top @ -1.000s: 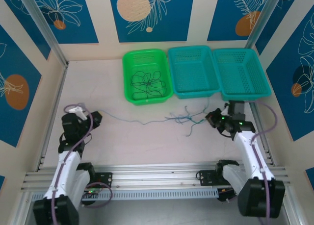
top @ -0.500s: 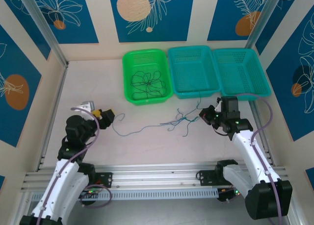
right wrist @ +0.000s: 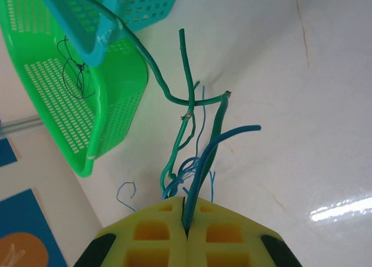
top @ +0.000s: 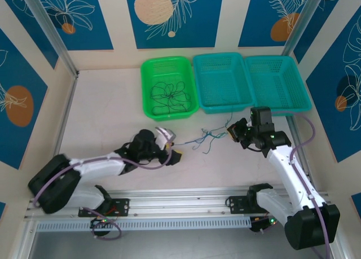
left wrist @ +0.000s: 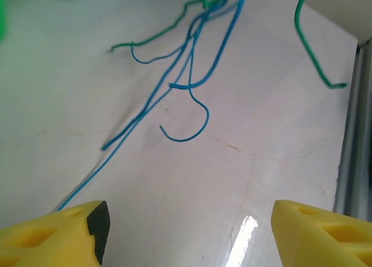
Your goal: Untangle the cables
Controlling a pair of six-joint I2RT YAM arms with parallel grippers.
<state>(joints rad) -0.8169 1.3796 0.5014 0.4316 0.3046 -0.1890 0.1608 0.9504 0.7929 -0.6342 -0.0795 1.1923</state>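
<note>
The cables [top: 207, 137] are a small knot of thin teal-blue and green strands on the white table, between my two grippers. My right gripper [right wrist: 186, 219] is shut on the knot's right end: a blue and a green strand [right wrist: 216, 140] run straight out of its closed yellow fingers. From above, that right gripper [top: 232, 134] sits just below the middle teal basket. My left gripper [top: 174, 152] lies low over the table, left of the knot. In its wrist view, the left gripper [left wrist: 189, 235] is open and empty, with loose blue strands [left wrist: 192, 86] lying ahead of it.
A green basket [top: 148, 109] at the back holds thin black wires [top: 169, 94]. Two teal baskets [top: 223, 106] [top: 282, 108] stand beside it to the right. An aluminium rail [top: 180, 205] runs along the near edge, and frame posts stand at both sides.
My left gripper opened and let go of the stretched blue strand, then swung from the far left toward the centre. The strand went slack. My right gripper shifted slightly up and left.
</note>
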